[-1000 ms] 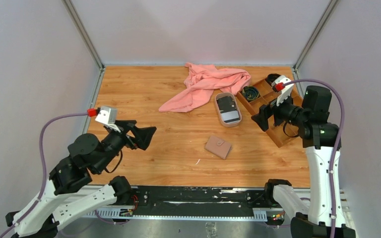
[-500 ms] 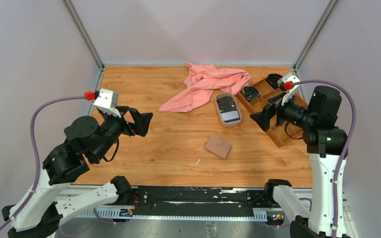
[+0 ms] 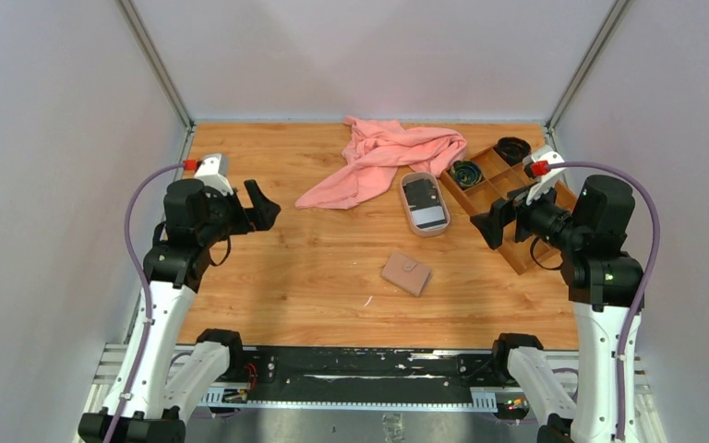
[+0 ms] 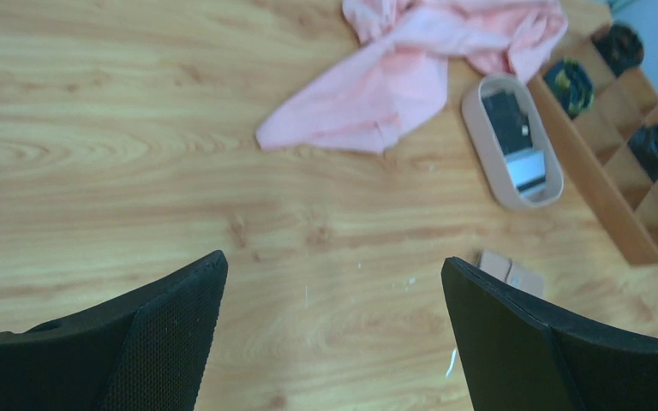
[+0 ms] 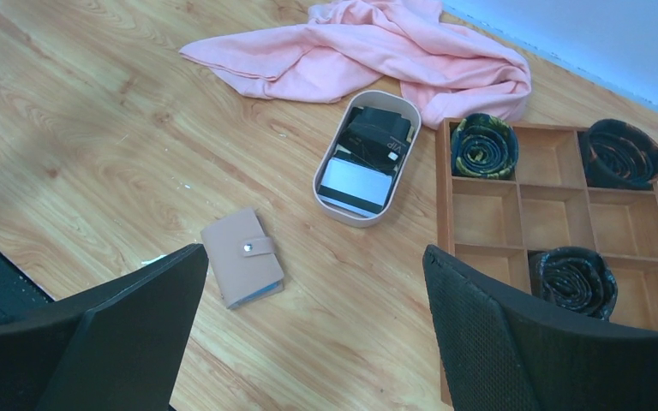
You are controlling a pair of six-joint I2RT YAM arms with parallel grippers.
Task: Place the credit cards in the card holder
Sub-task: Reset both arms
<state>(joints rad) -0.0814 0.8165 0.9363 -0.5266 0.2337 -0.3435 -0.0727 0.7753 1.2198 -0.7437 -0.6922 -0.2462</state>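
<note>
Surface [image 3: 286,268]: wood-grain, grey walls on three sides.
Left arm: upright over the left edge, wrist bent over at the top, aimed rightward and down across the wood.
Left tool [image 3: 260,203]: fingers spread wide, nothing between them, held high, well apart from every object.
Right arm: upright at the right edge, elbow high, forearm reaching leftward over the brown compartment tray [image 5: 480,218].
Right tool [image 3: 492,218]: spread wide, empty, held aloft.
Credit cards [image 5: 367,158]: stacked in the oval pink-rimmed tray [image 5: 355,220], dark ones toward the far end, a white-faced one at the near end.
Card holder [image 3: 406,273]: closed, snap tab across the front, flat near the centre, apart from the oval tray.
Pink cloth [image 3: 383,157]: crumpled at the far side, just beside the oval tray.
Dark rolls [image 5: 484,145]: three, in separate compartments.
</note>
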